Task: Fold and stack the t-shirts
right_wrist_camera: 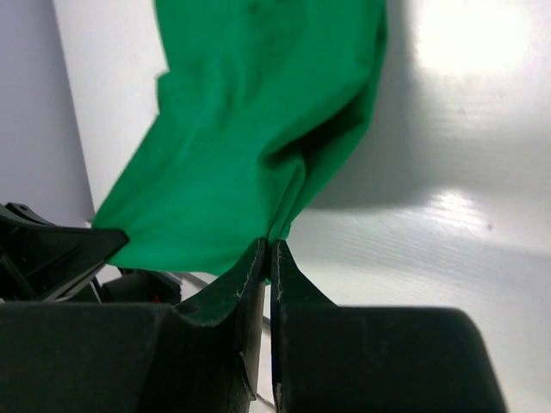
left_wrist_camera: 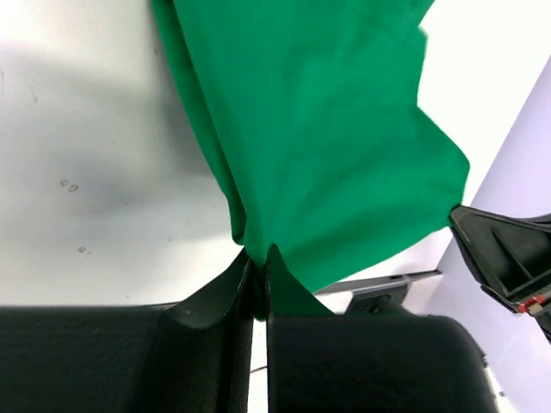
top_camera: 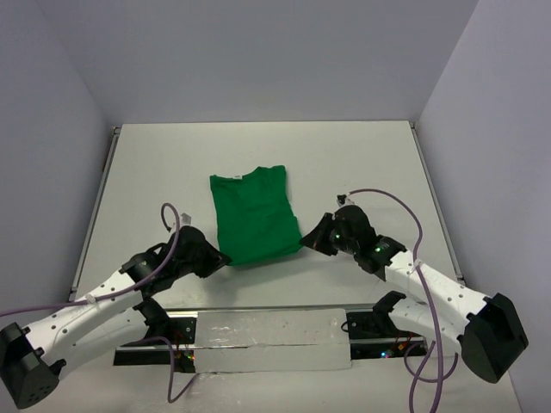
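- A plain bright green short-sleeved cloth t-shirt (top_camera: 254,215), folded narrow, lies on the white tabletop (top_camera: 362,163).
- The left gripper (top_camera: 225,258) is clamped tight on the t-shirt's near-left corner.
- The right gripper (top_camera: 308,243) is pinched closed on its near-right corner.
- Any writing at the collar (top_camera: 250,177) is too small to read.

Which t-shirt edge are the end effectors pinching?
The near edge of the t-shirt, opposite the collar: left end effector at one corner, right end effector at the other. Collar edge untouched.
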